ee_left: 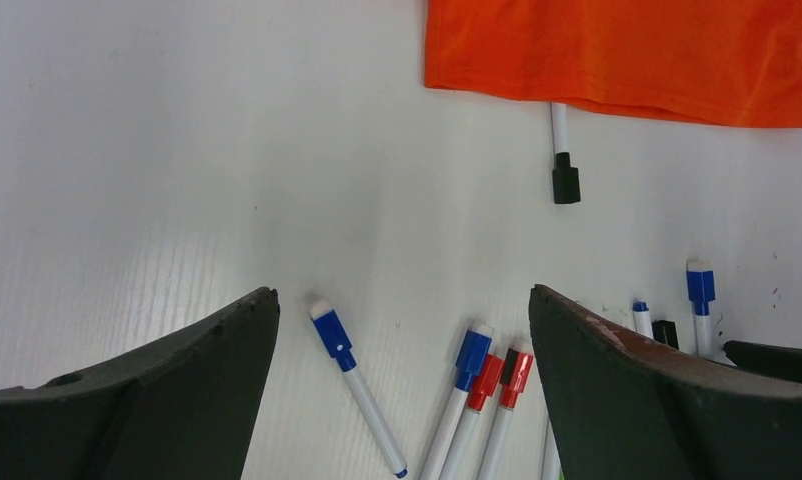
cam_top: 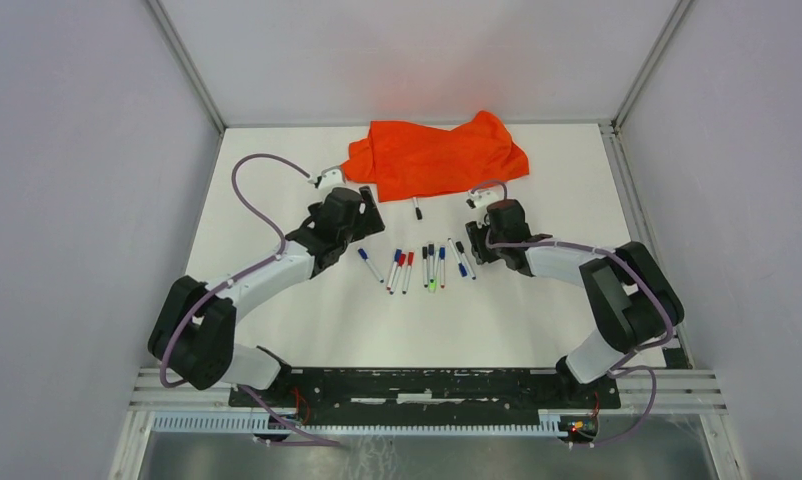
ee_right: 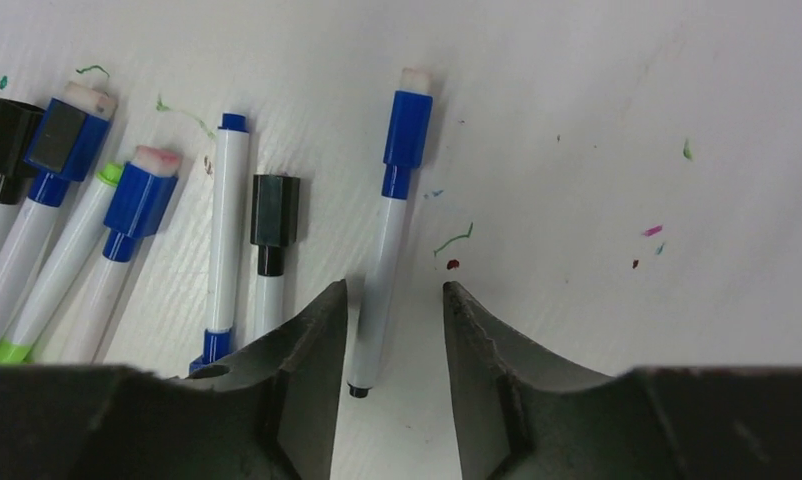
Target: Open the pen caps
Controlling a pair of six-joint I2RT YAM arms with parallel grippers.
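Note:
Several capped white pens lie in a row on the white table. In the left wrist view I see pen caps in blue, blue and red below my left gripper, which is wide open, above them and holding nothing. A black-capped pen lies apart, its barrel tucked under the orange cloth. My right gripper is open, its jaws straddling the barrel of a pen with a blue cap; a gap shows on the right side. From above, the left gripper and right gripper flank the row.
The crumpled orange cloth lies at the back middle of the table. More capped pens, black and blue, lie just left of the right gripper. Small ink marks dot the surface. White walls enclose the table.

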